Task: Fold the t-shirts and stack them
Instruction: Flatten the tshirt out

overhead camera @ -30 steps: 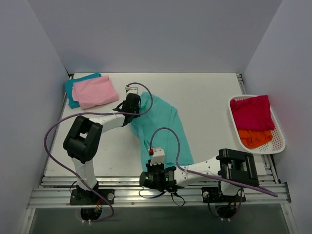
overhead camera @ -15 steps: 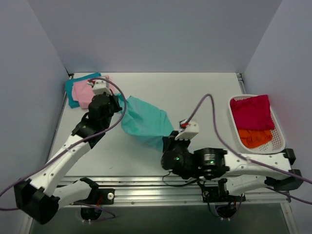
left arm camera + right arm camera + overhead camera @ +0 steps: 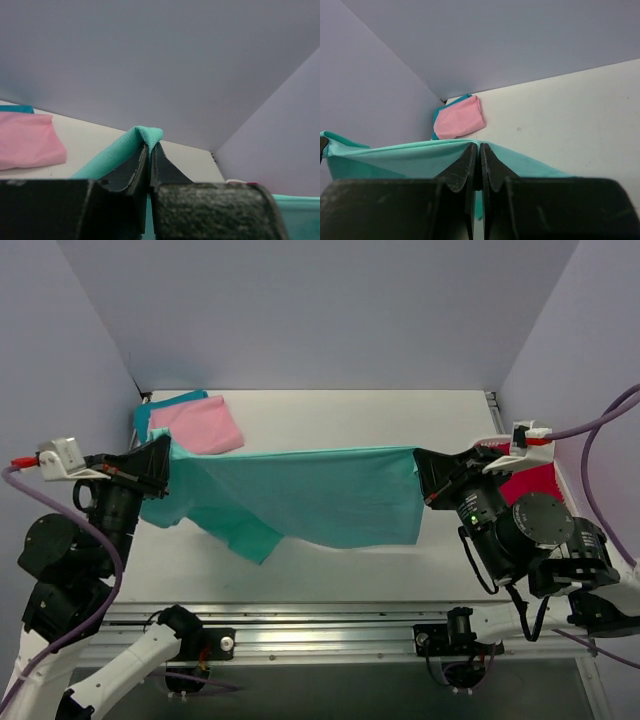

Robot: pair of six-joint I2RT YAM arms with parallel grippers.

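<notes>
One mint green t-shirt [image 3: 300,495]: I see it held in the air above the table [image 3: 400,420], stretched wide between both arms, with its lower edge hanging down.
Left gripper [image 3: 160,455]: the fingers are pressed together on the shirt's left top corner.
Right gripper [image 3: 420,472]: the fingers are pressed together on the right top corner.
Pink t-shirt [image 3: 195,427]: folded, it lies on the teal blue t-shirt [image 3: 148,418] in the far left corner.
Crimson t-shirt [image 3: 540,478]: at the right side, partly hidden behind the right arm.

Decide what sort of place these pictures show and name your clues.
Probably a robot lab work cell: plain grey walls box in a white table, and two black-and-white robot arms are bolted to an aluminium rail along its near edge.
</notes>
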